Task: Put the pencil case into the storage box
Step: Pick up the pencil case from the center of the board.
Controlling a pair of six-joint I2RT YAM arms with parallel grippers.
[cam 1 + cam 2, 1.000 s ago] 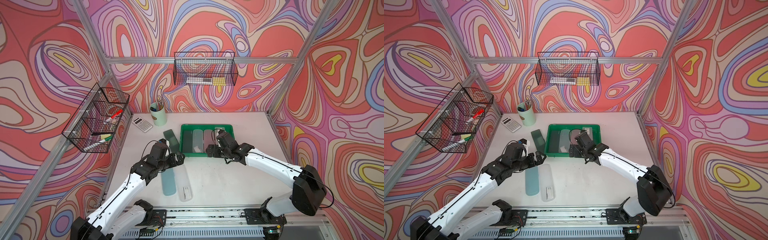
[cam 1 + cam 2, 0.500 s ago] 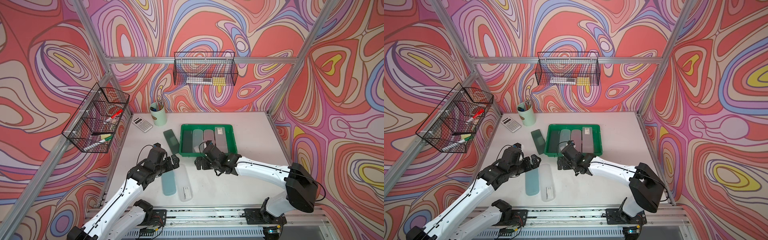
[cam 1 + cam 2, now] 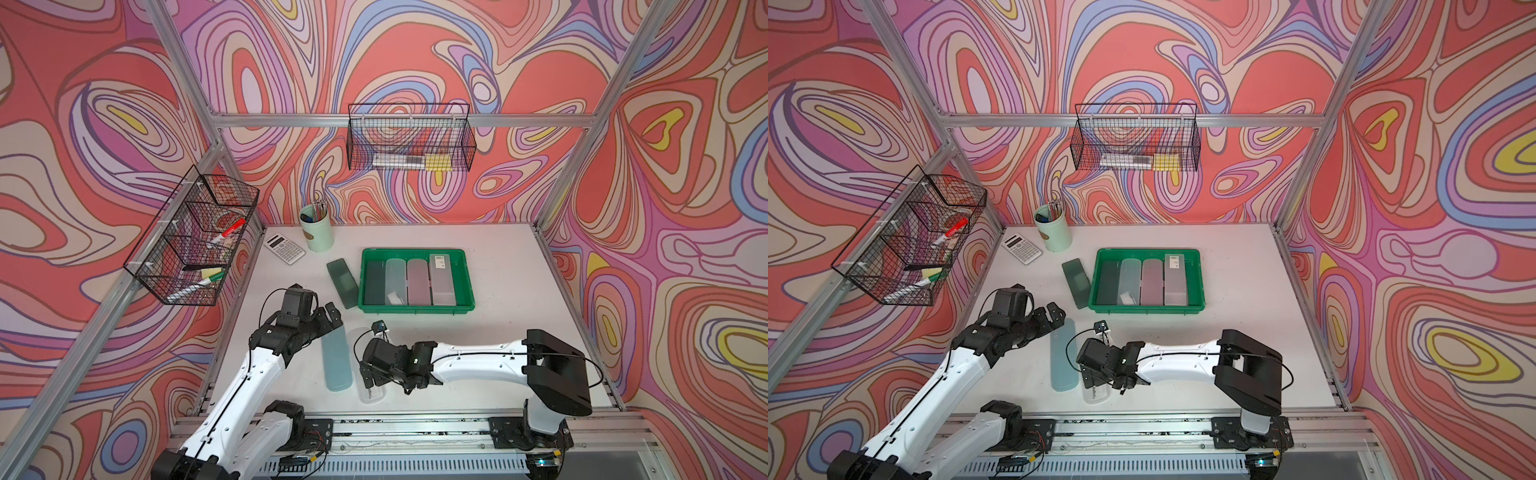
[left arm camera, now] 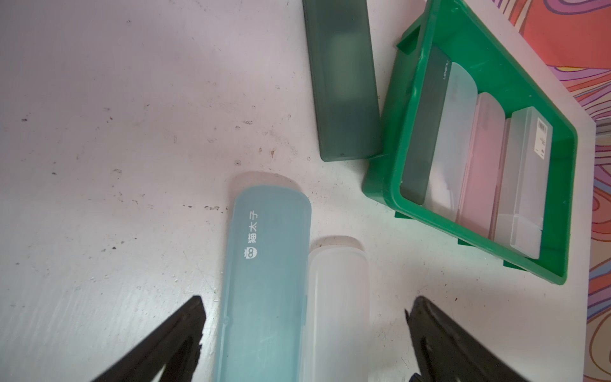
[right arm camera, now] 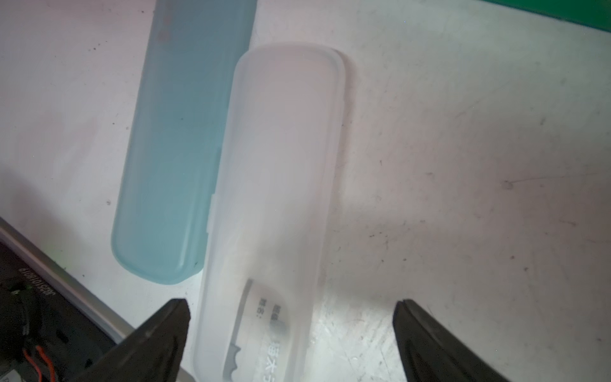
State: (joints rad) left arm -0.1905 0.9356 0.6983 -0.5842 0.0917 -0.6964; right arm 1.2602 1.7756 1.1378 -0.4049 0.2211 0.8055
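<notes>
though plain from above, blue pencil case (image 4: 264,281) bears lettering.

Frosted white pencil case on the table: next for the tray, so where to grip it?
Probably across its narrow width near mid-length, from above: the frosted white plastic pencil case lies flat, alongside the translucent blue plastic pencil case, crowding that side.

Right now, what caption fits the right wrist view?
Jaws open, right gripper over the clear pencil case lying beside the blue pencil case.
</notes>
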